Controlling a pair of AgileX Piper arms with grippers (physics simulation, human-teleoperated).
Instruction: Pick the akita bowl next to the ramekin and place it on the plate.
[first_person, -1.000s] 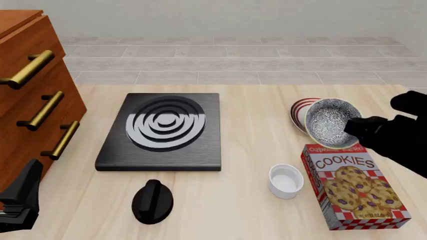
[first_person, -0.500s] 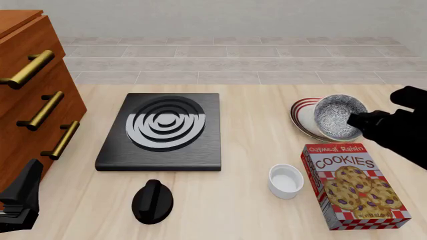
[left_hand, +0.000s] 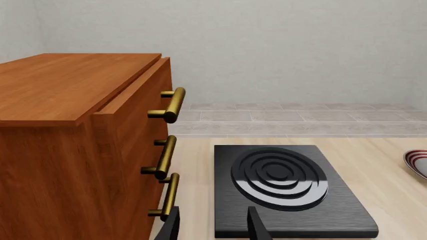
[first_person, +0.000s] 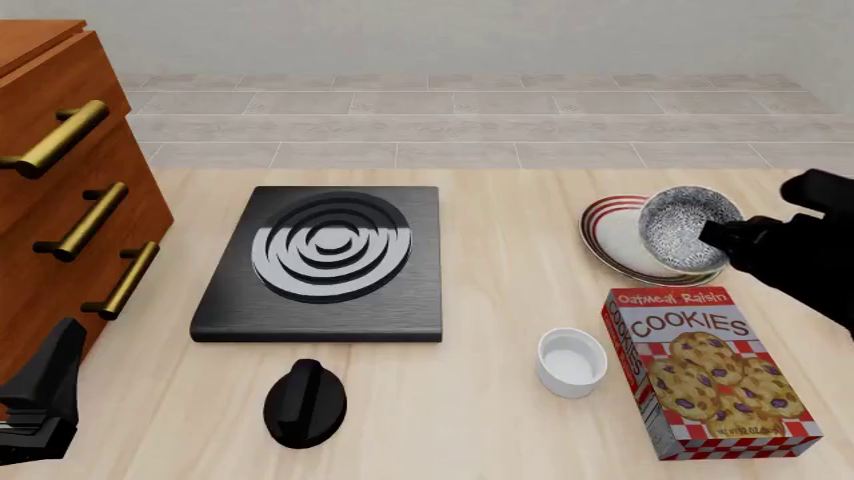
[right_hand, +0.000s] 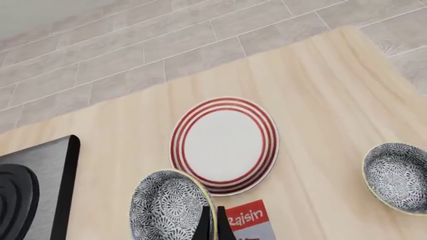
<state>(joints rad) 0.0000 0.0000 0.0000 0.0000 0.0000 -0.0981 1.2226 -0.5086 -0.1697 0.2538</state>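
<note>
Right claw (first_person: 721, 236) clenched on akita bowl (first_person: 683, 227) rim, bowl held over plate (first_person: 611, 240). Cookie box (first_person: 707, 372) lies just beside the plate edge. Left claw (left_hand: 213, 226) released, low near bench (first_person: 507, 300) corner.

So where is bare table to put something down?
Free: the wood between the stove plate and the plate, and in front of the stove plate, left of the ramekin. Crowded: the right side, with the cookie box and held akita bowl.
</note>
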